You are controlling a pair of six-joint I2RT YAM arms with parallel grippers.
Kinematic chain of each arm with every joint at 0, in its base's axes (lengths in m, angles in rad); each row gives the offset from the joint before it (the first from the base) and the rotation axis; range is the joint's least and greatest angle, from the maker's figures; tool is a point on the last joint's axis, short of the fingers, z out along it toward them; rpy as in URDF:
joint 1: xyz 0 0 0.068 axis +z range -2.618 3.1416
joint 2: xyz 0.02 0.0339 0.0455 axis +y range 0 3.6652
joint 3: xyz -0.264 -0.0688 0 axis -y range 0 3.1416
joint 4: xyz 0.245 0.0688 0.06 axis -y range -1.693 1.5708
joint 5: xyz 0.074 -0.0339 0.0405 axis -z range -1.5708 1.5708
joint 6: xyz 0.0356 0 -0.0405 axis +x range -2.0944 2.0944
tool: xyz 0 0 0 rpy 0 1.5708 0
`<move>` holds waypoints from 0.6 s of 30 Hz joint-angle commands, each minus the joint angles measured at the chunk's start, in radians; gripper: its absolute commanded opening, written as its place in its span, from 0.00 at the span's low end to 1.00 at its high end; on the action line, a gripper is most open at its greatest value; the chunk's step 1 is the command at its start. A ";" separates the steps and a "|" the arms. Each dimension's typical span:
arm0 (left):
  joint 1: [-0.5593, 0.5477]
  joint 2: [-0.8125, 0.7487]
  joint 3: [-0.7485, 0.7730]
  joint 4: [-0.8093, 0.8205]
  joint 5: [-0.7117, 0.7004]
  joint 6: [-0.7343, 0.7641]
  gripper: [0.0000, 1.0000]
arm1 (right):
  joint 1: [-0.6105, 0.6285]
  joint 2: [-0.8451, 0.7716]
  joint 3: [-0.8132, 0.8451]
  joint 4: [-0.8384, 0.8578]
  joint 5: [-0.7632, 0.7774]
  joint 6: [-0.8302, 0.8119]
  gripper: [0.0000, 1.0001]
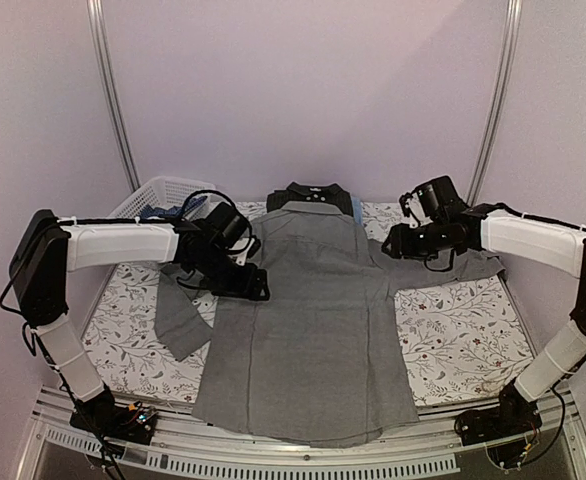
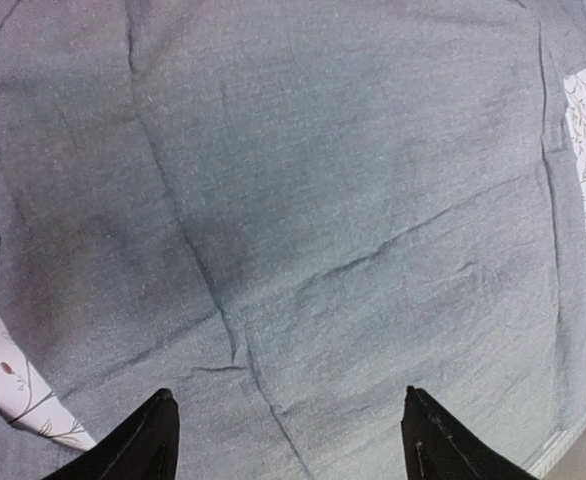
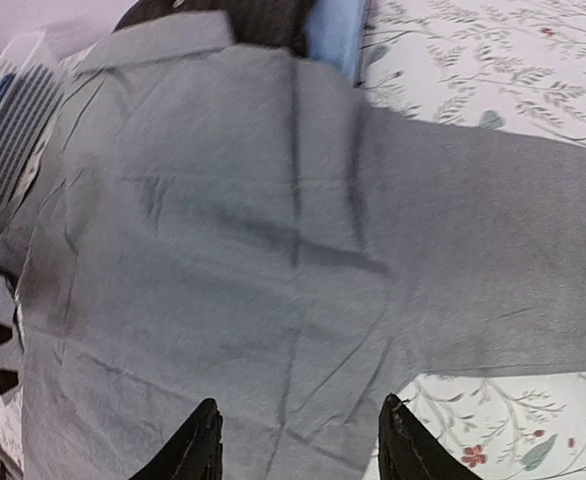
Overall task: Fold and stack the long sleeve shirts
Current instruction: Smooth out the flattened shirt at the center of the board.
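Three shirts are on the table [image 1: 453, 340], and only the grey shirt [image 1: 308, 310] is spread out. It lies flat down the middle of the flowered cover, collar at the far end and hem hanging over the near edge. One sleeve [image 1: 178, 315] trails toward the near left. The other sleeve [image 1: 463, 265] runs straight out to the right, under the right arm.

From where I stand nothing on it is folded yet. Both sleeves are out and the body is at full length, so I'd say this shirt is only at the laying-flat stage, with sleeves, body fold and stacking all left to do.

A white basket [image 1: 158, 190] sits at the far left corner.

Tucked under the grey collar are the black shirt [image 1: 313, 192] and, peeking out beside it, the blue shirt [image 1: 357, 208]. They make a small heap. Whether they are properly folded I can't tell.

The left gripper [image 2: 288, 420] hangs over the grey cloth near the left shoulder, its fingers wide apart with nothing between them. The right gripper [image 3: 298, 435] is above the shirt's right side at the sleeve, fingers also apart and holding nothing.

No brand, label or writing is readable anywhere.
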 commanded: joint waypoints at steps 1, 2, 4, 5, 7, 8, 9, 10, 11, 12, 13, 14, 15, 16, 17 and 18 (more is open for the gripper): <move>-0.010 -0.011 0.038 -0.025 -0.011 -0.008 0.76 | 0.182 -0.059 -0.120 0.078 -0.060 0.129 0.47; -0.013 -0.011 0.039 -0.026 -0.011 -0.011 0.76 | 0.226 -0.063 -0.147 0.101 -0.072 0.165 0.46; -0.014 -0.010 0.042 -0.025 -0.012 -0.016 0.76 | 0.303 -0.056 -0.191 0.134 -0.086 0.208 0.45; -0.014 -0.011 0.041 -0.025 -0.014 -0.020 0.76 | 0.331 -0.048 -0.206 0.143 -0.083 0.222 0.44; -0.016 -0.008 0.041 -0.025 -0.015 -0.026 0.76 | 0.367 -0.023 -0.251 0.201 -0.108 0.266 0.43; -0.018 -0.007 0.041 -0.025 -0.015 -0.028 0.76 | 0.372 -0.012 -0.277 0.231 -0.133 0.280 0.43; -0.019 -0.005 0.041 -0.025 -0.016 -0.030 0.76 | 0.373 -0.003 -0.306 0.257 -0.145 0.304 0.42; -0.021 -0.005 0.041 -0.025 -0.018 -0.032 0.76 | 0.373 0.006 -0.331 0.272 -0.145 0.315 0.42; -0.022 -0.005 0.040 -0.025 -0.020 -0.034 0.76 | 0.373 0.009 -0.351 0.280 -0.135 0.327 0.42; -0.023 -0.005 0.038 -0.026 -0.022 -0.035 0.76 | 0.372 0.011 -0.368 0.282 -0.125 0.333 0.42; -0.024 -0.005 0.036 -0.026 -0.022 -0.037 0.76 | 0.371 0.017 -0.382 0.281 -0.113 0.337 0.42; -0.024 -0.006 0.035 -0.028 -0.023 -0.038 0.76 | 0.367 0.021 -0.402 0.286 -0.108 0.341 0.42; -0.025 -0.004 0.035 -0.028 -0.024 -0.040 0.76 | 0.361 0.027 -0.423 0.296 -0.111 0.344 0.42; -0.026 -0.006 0.034 -0.028 -0.025 -0.040 0.76 | 0.358 0.036 -0.444 0.311 -0.121 0.349 0.42; -0.027 -0.005 0.034 -0.031 -0.026 -0.040 0.76 | 0.355 0.043 -0.460 0.317 -0.127 0.352 0.43; -0.027 -0.004 0.035 -0.032 -0.028 -0.040 0.76 | 0.355 0.052 -0.474 0.319 -0.127 0.354 0.43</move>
